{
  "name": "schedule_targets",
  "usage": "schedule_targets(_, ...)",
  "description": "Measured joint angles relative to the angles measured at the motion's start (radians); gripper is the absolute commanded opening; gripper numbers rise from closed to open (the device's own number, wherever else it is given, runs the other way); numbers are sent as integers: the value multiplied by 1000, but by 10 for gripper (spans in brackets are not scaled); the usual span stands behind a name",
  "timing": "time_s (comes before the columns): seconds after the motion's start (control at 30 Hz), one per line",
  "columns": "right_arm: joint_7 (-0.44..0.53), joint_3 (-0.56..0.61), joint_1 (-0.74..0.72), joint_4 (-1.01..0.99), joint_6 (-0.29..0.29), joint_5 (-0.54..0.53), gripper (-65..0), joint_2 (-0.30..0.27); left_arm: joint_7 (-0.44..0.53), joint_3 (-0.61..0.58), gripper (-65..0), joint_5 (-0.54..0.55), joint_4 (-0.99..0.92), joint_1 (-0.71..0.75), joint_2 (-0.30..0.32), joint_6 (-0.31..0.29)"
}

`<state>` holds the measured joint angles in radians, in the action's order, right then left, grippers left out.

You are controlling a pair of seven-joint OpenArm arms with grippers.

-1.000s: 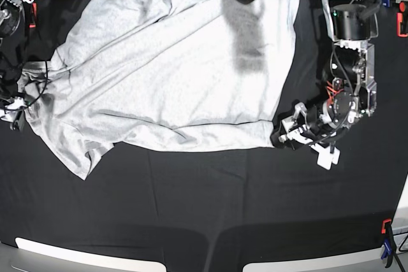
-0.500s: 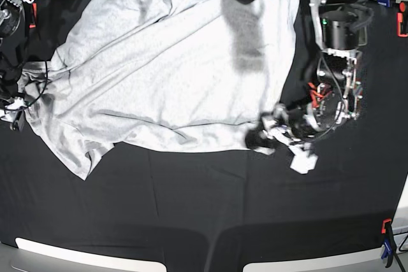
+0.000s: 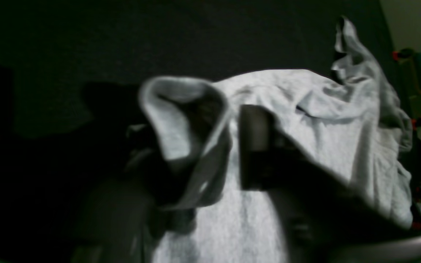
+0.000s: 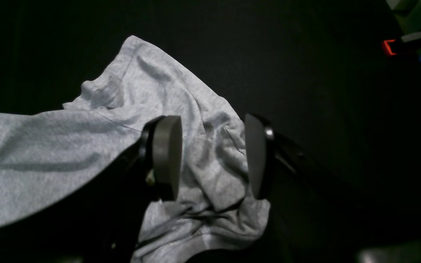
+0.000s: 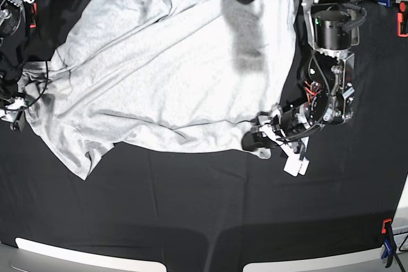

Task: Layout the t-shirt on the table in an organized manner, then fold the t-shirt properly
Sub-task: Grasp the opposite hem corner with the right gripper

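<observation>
pulled slightly inward at its near corner, the light-grey t-shirt (image 5: 185,81) lies creased across the black-covered table (image 5: 191,208); the left gripper (image 5: 258,139) is at that corner, its grip unclear, while the right gripper (image 4: 212,157) stands wide over bunched fabric.

No readable text, label, brand, number or sign shows anywhere

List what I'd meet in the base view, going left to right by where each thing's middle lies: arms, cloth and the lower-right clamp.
Right arm → t-shirt → left arm → red-and-blue clamp
</observation>
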<state>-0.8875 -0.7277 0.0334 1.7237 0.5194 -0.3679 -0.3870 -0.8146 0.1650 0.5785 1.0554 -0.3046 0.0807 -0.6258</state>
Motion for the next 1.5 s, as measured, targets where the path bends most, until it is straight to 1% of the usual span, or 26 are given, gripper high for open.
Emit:
schedule_targets(0.03,10,0,0,0,0,0,-376,8,1,0,-594,0,0,0,0,0)
schedule_targets(0.07,34,0,0,0,0,0,-376,16,5,0,-650,0,0,0,-1,-1)
schedule_targets(0.13,61,9,0,-3,0,0,-376,26,4,0,-650,1,0,0,-1,-1)
schedule_targets(0.17,66,22,0,-11,0,-1,-376,26,4,0,-650,0,0,0,0,-1)
schedule_targets(0.23,107,60,-1,-50,1,11,-376,26,4,0,-650,0,0,0,0,0)
schedule_targets(0.3,159,108,-7,-102,0,72,-376,26,4,0,-650,1,0,0,0,-1)
schedule_targets(0.37,190,158,-34,-169,2,109,-377,24,3,0,-650,1,0,0,-1,-1)
schedule_targets(0.53,209,290,-203,-390,5,121,-376,4,3,0,-650,2,0,0,0,0)
schedule_targets(0.6,226,333,-290,-501,5,170,-377,-2,3,0,-650,2,0,-1,0,-1)
schedule_targets(0.67,279,367,-370,-620,2,223,-377,-8,3,0,-650,2,0,-1,0,0)
schedule_targets(0.73,343,401,-444,-755,2,232,-377,-21,3,0,-650,3,0,-1,0,-1)
schedule_targets(0.87,426,476,-554,-1015,-14,268,-377,-48,5,0,-650,2,0,-1,0,-2)
schedule_targets(0.93,470,504,-572,-1084,-55,268,-377,-63,4,0,-650,2,0,0,0,-2)
schedule_targets(0.97,490,514,-577,-1106,-75,275,-377,-72,3,0,-650,0,0,0,0,-1)
schedule_targets(1.03,531,523,-577,-1111,-113,327,-377,-89,3,0,-650,0,0,0,0,-1)
schedule_targets(1.07,537,523,-578,-1111,-121,348,-377,-94,4,0,-650,0,0,0,0,-1)
schedule_targets(1.17,541,523,-579,-1111,-121,348,-377,-96,4,0,-650,0,0,0,0,-1)
schedule_targets(1.27,544,523,-564,-1111,-120,345,-381,-73,4,0,-650,0,0,0,0,-1)
schedule_targets(1.33,544,524,-546,-1112,-119,344,-414,-59,4,0,-650,0,0,0,0,-1)
schedule_targets(1.37,560,523,-537,-1113,-124,337,-432,-56,4,0,-650,0,0,0,0,-1)
schedule_targets(1.47,562,523,-533,-1113,-163,336,-485,-51,4,0,-650,0,0,0,0,-1)
schedule_targets(1.5,562,523,-535,-1113,-169,338,-526,-50,4,0,-650,0,0,0,0,-1)
